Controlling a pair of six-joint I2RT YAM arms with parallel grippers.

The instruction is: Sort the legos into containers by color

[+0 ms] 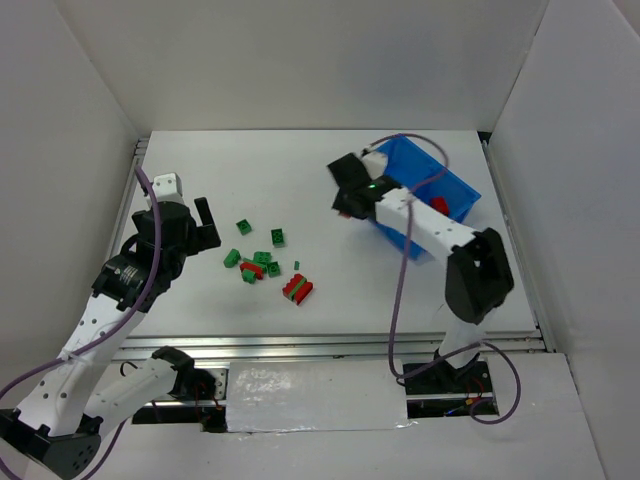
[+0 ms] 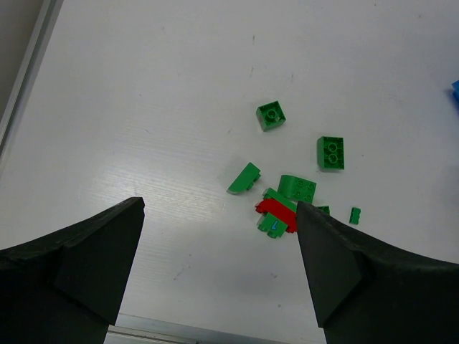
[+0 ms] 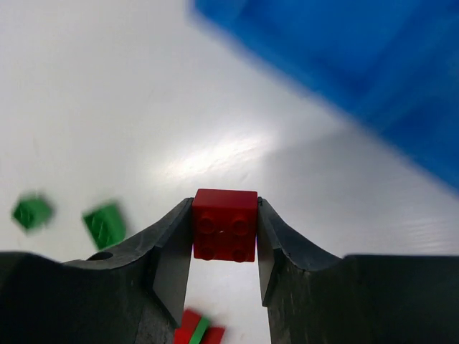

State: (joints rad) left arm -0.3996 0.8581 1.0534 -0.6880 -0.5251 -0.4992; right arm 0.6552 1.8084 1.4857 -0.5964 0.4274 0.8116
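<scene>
White walls box in a white surface (image 1: 300,180), and the trouble most likely from here sits at its far right. The right fingers (image 3: 172,251) are clenched on a single red brick (image 3: 224,226), pinching it by its two side faces right at their tips. With so little of the brick between them, I judge a jolt or a brush against a wall could twist it loose. In the overhead view those fingers hang just beside the left edge of the blue bin (image 1: 425,160), not plainly over it, so letting go here would probably drop the brick on the surface outside. A second risk is the wrong compartment. The right arm lies across the bin and covers its divider, and only one red piece (image 1: 440,203) shows inside, so which side takes red is hard to tell. The left fingers (image 2: 100,251) are spread wide and grasp nothing, poised off to the left of the loose legos (image 1: 262,262). Coming down among those they could knock several green ones apart, or take a red-on-green stack (image 1: 298,289) whole. The right wrist view is smeared, its green pieces mere blobs.
</scene>
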